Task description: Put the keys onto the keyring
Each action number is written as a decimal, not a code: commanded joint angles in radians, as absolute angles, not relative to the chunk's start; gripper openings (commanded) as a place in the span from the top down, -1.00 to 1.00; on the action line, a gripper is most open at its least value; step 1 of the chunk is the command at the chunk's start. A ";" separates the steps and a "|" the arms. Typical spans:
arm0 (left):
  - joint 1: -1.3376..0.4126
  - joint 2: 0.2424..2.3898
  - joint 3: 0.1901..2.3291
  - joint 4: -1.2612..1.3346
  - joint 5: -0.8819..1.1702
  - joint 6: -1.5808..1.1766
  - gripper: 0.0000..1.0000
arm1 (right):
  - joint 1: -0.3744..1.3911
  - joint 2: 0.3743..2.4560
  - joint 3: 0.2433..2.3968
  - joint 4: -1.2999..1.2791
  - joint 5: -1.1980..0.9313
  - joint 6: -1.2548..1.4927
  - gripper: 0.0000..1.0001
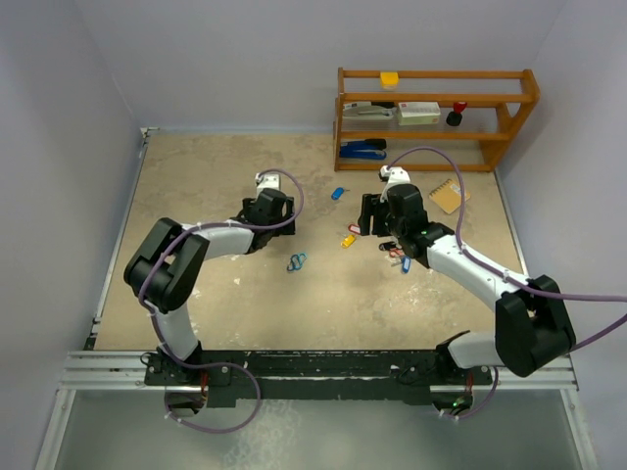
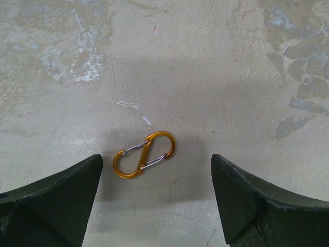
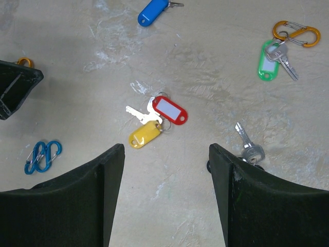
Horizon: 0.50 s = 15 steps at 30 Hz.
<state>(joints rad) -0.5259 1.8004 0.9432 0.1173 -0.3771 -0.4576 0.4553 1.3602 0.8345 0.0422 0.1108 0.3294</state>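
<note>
Plainly, the right gripper [image 3: 166, 152] stood spread and empty over the red and yellow keys [image 3: 155, 121], so it should drop straight and pinch one tag (not the thin blade). The left gripper [image 2: 156, 167], also spread, hovered above an orange clip [image 2: 144, 154], probably the keyring. Only the right wrist view showed a green key [image 3: 268, 62] touching a second orange clip [image 3: 295, 32].

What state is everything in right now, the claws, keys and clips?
orange clip: flat, gates shut, untouched.
left gripper: open, above that clip.
right gripper: open, holding nothing.
yellow-tagged key: flat, loose.
red-tagged key: flat, touching the yellow one.
green-tagged key: flat, against a second orange clip.
blue-tagged key: flat, alone.
blue clip: flat.
</note>
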 commanded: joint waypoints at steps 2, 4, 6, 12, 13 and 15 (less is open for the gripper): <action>-0.517 1.826 0.980 0.181 -0.328 -0.435 -0.66 | 0.459 1.342 0.830 0.058 0.103 0.329 -0.40; -0.517 1.833 0.980 0.185 -0.316 -0.436 -0.66 | 0.459 1.344 0.831 0.060 0.103 0.331 -0.40; -0.516 1.836 0.976 0.189 -0.299 -0.438 -0.66 | 0.459 1.347 0.833 0.058 0.103 0.330 -0.40; -0.517 1.826 0.949 0.210 -0.245 -0.461 -0.65 | 0.459 1.351 0.833 0.060 0.104 0.330 -0.39; -0.517 1.824 0.944 0.210 -0.235 -0.467 -0.65 | 0.459 1.351 0.834 0.060 0.104 0.330 -0.39; -0.518 1.819 0.930 0.218 -0.221 -0.479 -0.64 | 0.459 1.353 0.834 0.060 0.104 0.331 -0.39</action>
